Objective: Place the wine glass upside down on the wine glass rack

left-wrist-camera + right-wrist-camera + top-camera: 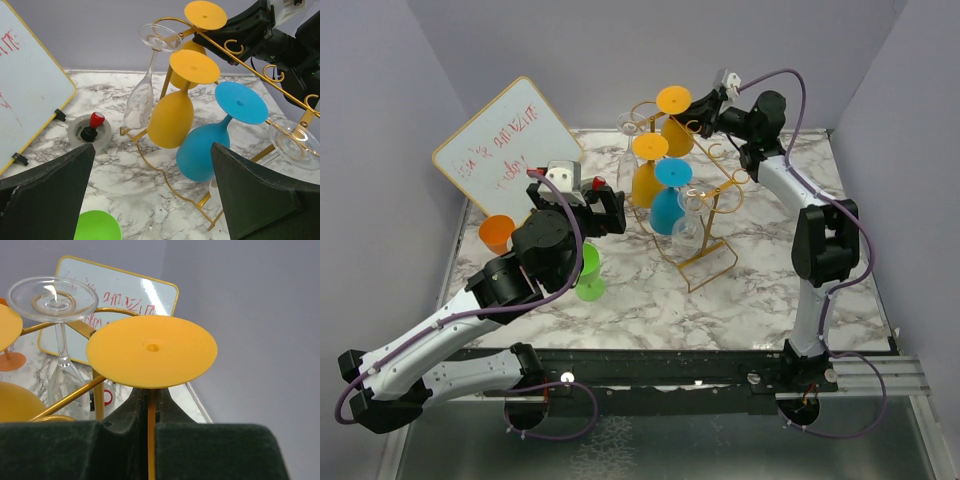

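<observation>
**Right gripper clamped on the inverted orange glass at the rack top**

Right wrist view only: my right gripper (148,402) is clenched on the stem of the wine glass (150,350), directly under its flat orange foot, which faces up. The top view places it at the far upper end of the wine glass rack (710,268), bowl hanging down, but finger contact is not resolvable there. I cannot tell whether the foot rests on the gold rail. Left wrist view: my left gripper (153,145) is spread wide, holding nothing. It faces a second orange glass (172,117), a blue glass (202,150) and a clear glass (139,102), all inverted on the rack
</observation>
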Controlling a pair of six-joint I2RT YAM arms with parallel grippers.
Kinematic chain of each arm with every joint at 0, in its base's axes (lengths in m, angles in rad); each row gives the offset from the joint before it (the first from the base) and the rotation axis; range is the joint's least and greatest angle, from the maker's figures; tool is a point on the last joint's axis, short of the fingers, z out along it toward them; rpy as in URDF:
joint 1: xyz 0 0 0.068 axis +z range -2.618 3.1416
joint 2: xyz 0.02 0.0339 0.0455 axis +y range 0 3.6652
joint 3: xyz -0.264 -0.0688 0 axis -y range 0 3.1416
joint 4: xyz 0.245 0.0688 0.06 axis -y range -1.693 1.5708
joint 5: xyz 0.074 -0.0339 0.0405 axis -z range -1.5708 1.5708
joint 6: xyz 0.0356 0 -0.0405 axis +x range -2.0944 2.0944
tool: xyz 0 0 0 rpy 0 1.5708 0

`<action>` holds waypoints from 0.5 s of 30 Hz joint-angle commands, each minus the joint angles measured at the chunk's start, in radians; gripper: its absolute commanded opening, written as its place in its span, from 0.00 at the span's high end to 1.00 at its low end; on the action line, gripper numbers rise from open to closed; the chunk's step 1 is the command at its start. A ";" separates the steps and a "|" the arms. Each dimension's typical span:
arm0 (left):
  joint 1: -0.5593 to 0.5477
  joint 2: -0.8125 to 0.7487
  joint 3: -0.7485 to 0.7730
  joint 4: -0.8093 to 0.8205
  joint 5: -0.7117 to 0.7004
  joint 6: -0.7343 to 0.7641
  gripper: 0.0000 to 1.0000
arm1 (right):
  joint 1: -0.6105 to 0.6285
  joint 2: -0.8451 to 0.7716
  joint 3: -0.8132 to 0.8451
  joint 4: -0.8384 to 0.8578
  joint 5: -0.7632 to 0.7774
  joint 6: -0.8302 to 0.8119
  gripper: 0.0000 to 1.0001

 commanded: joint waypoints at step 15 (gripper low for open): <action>0.002 -0.039 -0.021 -0.030 -0.012 -0.020 0.01 | 0.006 -0.027 -0.075 -0.014 0.032 -0.013 0.65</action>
